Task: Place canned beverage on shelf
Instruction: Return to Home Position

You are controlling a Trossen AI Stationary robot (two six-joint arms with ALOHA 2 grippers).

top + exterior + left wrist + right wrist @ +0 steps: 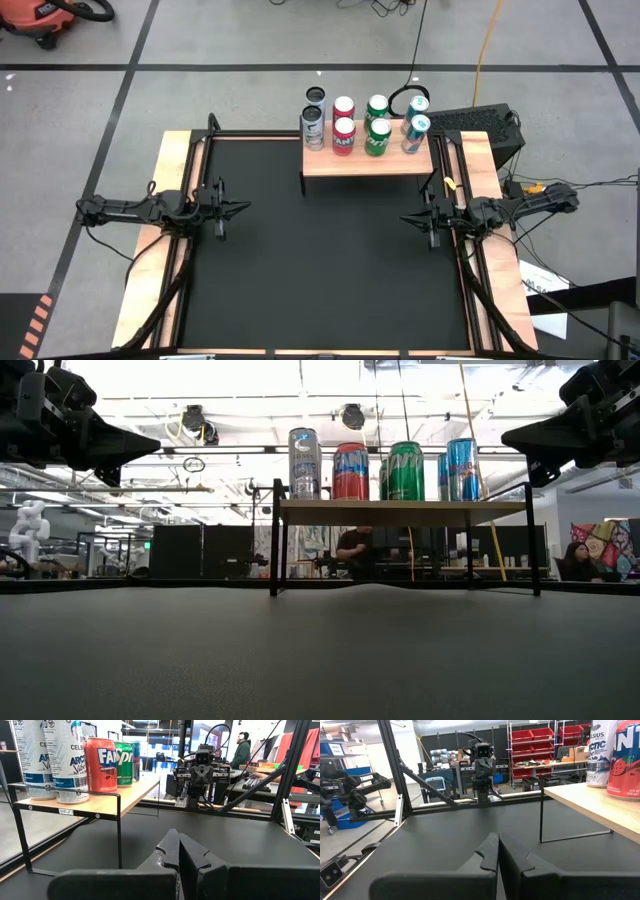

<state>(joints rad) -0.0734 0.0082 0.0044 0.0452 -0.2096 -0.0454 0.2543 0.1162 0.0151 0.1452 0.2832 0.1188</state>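
Where your fingers stood: on your left gripper (178,836) they were pressed together on nothing; on your right gripper (498,837) they were likewise together and empty.
Left gripper: it hovered over the left edge of the desk (320,280), pointing inward, well apart from the shelf.
Right gripper: it hovered over the desk's right edge, facing the left one, near the shelf's right end but not touching it.
Shelf (365,163): it stood at the far side of the desk, a little right of centre.
Cans (343,135): eight stood upright on the shelf in two rows of four, paired front to back by colour: silver-white, red, green, blue.
Handling: you could expect smooth, slippery metal with thin walls. If full, a can would be fairly heavy and stiff; if empty, it would dent easily.
Hold: you would do best to grip a can at mid-height, one finger on each side, keeping it upright.
Progress: with every can shelved and no can on the desk, the placing looked complete.
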